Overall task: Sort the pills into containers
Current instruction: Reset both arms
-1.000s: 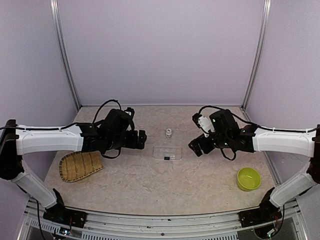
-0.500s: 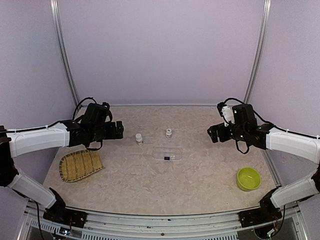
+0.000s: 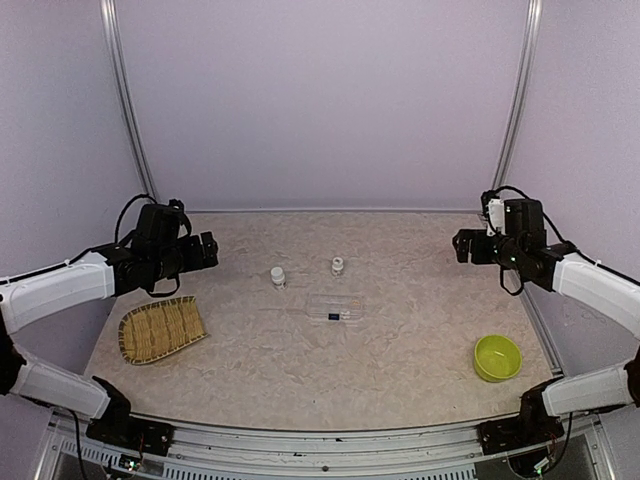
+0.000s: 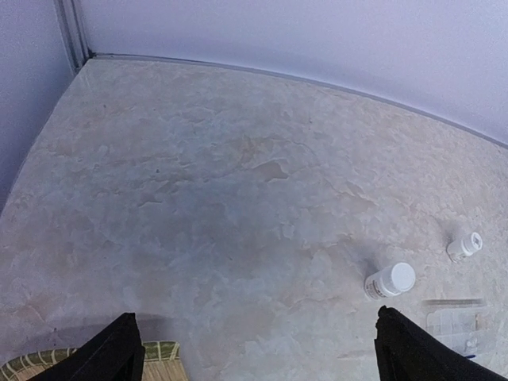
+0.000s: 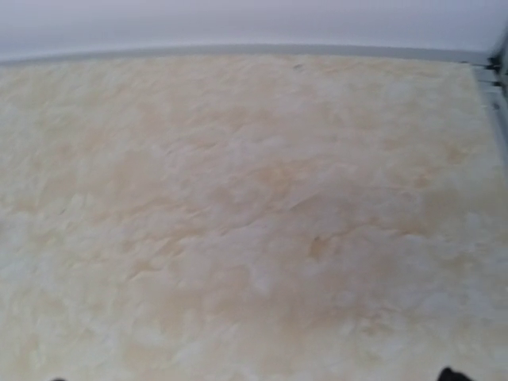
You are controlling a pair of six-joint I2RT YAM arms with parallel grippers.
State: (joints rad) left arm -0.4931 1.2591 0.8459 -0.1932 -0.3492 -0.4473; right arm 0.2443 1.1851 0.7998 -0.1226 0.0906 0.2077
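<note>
Our left end effector (image 3: 208,250) hangs above the table's (image 3: 300,370) left edge, jaws wide apart and empty. Our right end effector (image 3: 462,246) hangs likewise near the right edge. The clear compartment box (image 3: 335,303) lies mid-table, well apart from both. A dark patch (image 3: 333,317) shows at its front edge.

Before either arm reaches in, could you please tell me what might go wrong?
1. The box is clear and faint against the pale table, so its compartments are easy to confuse.
2. The left bottle and right bottle stand just behind it; an arm reaching in could tip either.
3. The right wrist view shows only bare table, giving no close look at the box.
</note>
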